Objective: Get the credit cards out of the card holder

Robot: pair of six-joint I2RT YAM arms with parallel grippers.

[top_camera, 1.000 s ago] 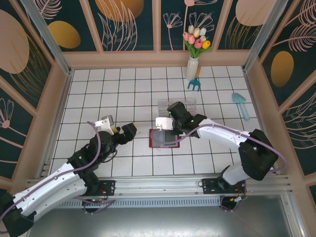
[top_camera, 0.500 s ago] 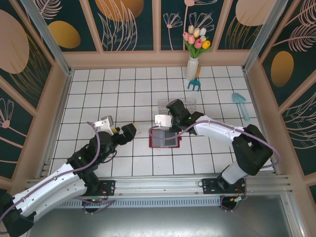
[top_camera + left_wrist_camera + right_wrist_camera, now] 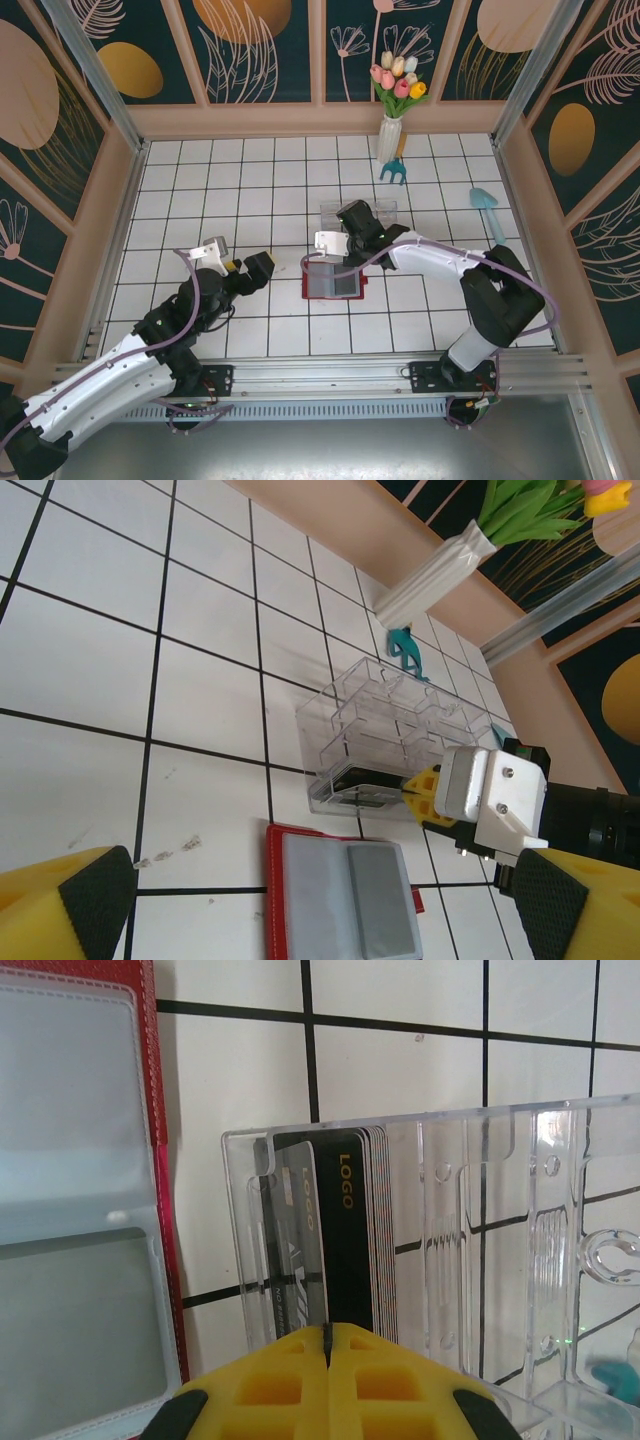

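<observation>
The card holder [image 3: 332, 282] lies open on the white tiles, red-edged with grey sleeves [image 3: 340, 900] [image 3: 80, 1260]. Just behind it stands a clear plastic box [image 3: 365, 210] [image 3: 400, 720] [image 3: 480, 1210] with several credit cards [image 3: 350, 1230] [image 3: 365, 778] on edge in its nearest compartment. My right gripper [image 3: 342, 236] [image 3: 415, 792] [image 3: 328, 1332] hangs over that compartment, shut on the edge of a grey credit card [image 3: 300, 1240] that reaches down into the box. Left of the holder, my left gripper [image 3: 262, 268] [image 3: 322, 898] is wide open with nothing between its pads [image 3: 95, 895].
A white vase of tulips [image 3: 392, 130] [image 3: 440, 575] stands at the back wall, with a teal hand rake [image 3: 393, 172] [image 3: 405, 650] in front of it. A light blue scoop [image 3: 487, 210] lies at the right. Wooden walls enclose the tiled floor.
My right gripper has moved from above the card holder's far edge back over the clear box. The left arm has hardly shifted.
</observation>
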